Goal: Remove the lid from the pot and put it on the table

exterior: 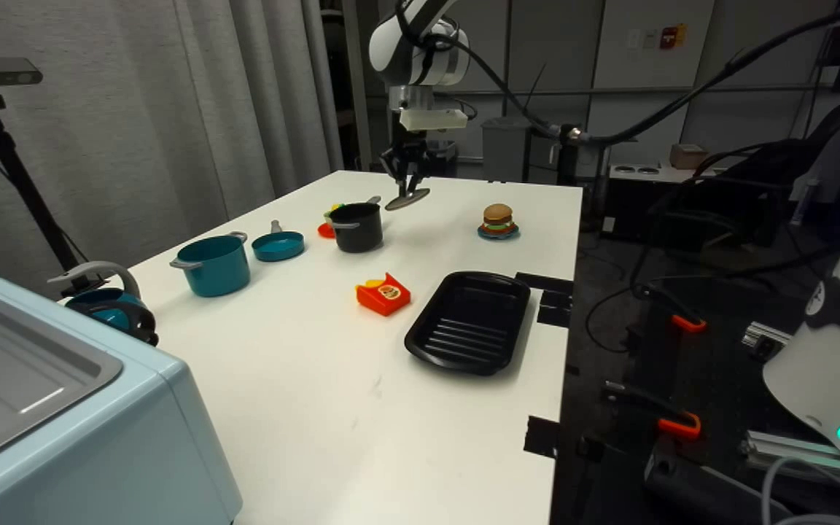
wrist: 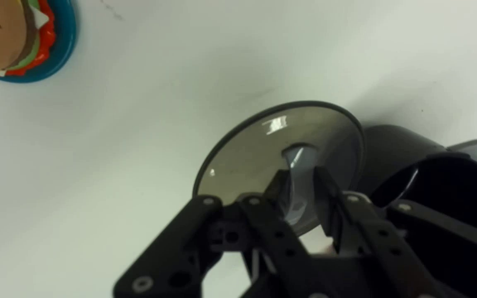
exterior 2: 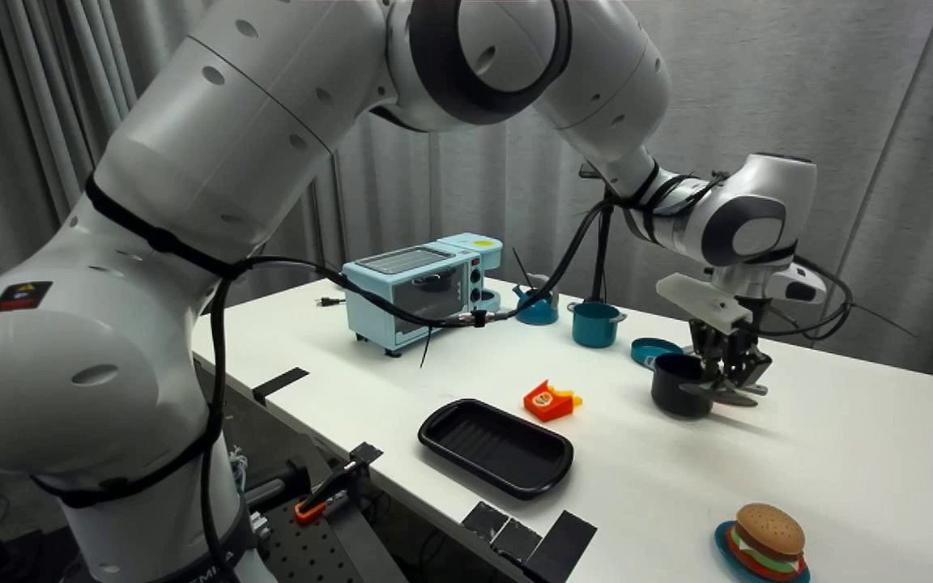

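Observation:
The lid point(wrist: 238, 153) is round, see-through grey-brown with a dark rim and a grey handle. It shows in both exterior views point(exterior: 407, 200) point(exterior 2: 727, 395), slightly tilted and above the table point(exterior: 318, 408). My gripper point(wrist: 299, 178) is shut on the lid's handle, with a finger on each side. In the exterior views the gripper point(exterior: 408, 187) point(exterior 2: 732, 374) points down over the lid. The small black pot point(exterior: 360, 230) stands uncovered beside the lid; it also shows in the exterior view point(exterior 2: 671, 390) and at the right of the wrist view point(wrist: 400, 142). Whether lid and pot touch is unclear.
A toy burger point(exterior: 498, 214) on a teal plate stands near the table's edge. A teal pot point(exterior: 217, 268) and teal pan point(exterior: 278, 246) stand near the black pot. Red fries point(exterior: 383, 295), a black ribbed pan point(exterior: 469, 321) and a light-blue toaster oven point(exterior 2: 410, 291) are also on the table.

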You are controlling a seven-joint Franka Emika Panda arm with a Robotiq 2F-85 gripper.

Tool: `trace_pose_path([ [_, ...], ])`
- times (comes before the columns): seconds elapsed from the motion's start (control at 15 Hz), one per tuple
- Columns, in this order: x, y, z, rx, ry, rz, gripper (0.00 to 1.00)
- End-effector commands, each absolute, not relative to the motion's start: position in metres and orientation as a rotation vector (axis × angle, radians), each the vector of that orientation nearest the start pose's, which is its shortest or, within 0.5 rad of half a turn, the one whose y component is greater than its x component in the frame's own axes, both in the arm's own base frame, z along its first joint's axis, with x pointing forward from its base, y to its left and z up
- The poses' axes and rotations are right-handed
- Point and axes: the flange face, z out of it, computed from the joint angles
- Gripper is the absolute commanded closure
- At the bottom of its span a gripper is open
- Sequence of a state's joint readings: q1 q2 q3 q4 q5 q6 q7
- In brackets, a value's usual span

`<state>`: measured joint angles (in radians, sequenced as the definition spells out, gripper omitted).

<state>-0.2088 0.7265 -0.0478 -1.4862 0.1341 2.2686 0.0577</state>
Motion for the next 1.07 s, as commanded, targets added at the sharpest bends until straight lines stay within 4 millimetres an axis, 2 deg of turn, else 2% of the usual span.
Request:
trace_pose_path([
  [0.0, 0.677, -0.167, 0.225, -3.052, 0.522, -0.031, 0.95],
  [0.33, 0.662, -0.139, 0.18, -3.056, 0.515, -0.005, 0.95],
  [0.67, 0.648, -0.12, 0.158, -3.083, 0.471, -0.022, 0.95],
  [0.73, 0.646, -0.119, 0.156, -3.088, 0.469, -0.025, 0.55],
  [0.87, 0.643, -0.117, 0.155, -3.094, 0.463, -0.032, 0.47],
  [1.0, 0.641, -0.116, 0.155, -3.098, 0.458, -0.034, 0.31],
])
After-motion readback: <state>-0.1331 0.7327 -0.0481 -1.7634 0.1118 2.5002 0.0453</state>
